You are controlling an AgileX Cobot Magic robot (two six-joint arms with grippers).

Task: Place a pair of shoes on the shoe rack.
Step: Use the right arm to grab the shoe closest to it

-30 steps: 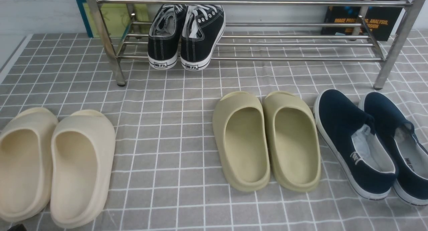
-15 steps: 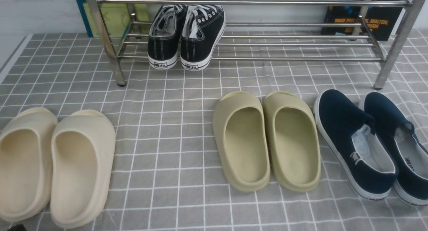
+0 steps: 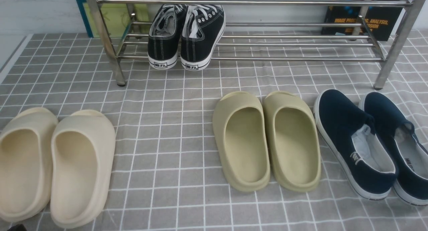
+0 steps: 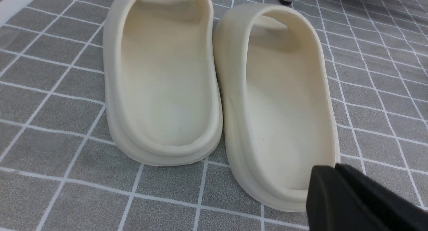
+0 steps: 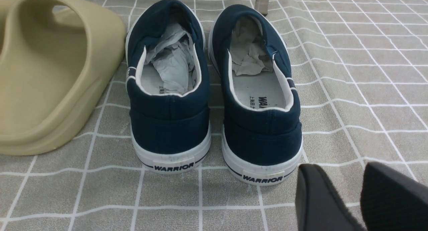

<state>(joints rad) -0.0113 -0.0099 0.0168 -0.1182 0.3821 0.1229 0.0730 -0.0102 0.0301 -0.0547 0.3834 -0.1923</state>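
1. Front view: the rack (image 3: 247, 59) is standing at 12 o'clock on the checked cloth (image 3: 167, 107), spanning nearly the whole width. Black sneakers (image 3: 200, 33) are sitting on its lower bars toward 11 o'clock, heels facing the camera. The navy shoes (image 3: 341, 124) are lying on the cloth at 4 o'clock, off the rack. They are side by side, with their toes pointing toward the rack's right post. Olive slides (image 3: 240, 140) are resting just beside them near the centre, and cream slides (image 3: 80, 164) are lying at 8 o'clock.
2. Left wrist view: the left gripper (image 4: 335, 172) is hovering by the heel of one cream slide. Its black fingers are pressing together with nothing between them.
3. Right wrist view: the right gripper (image 5: 346, 181) is hanging just behind the heel of one shoe, with its fingers spread apart and grasping nothing. Both shoes are sitting upright on the cloth, heels marked WARRIOR, with crumpled paper (image 5: 174, 64) filling their toes. One olive slide is sitting just beside the pair.
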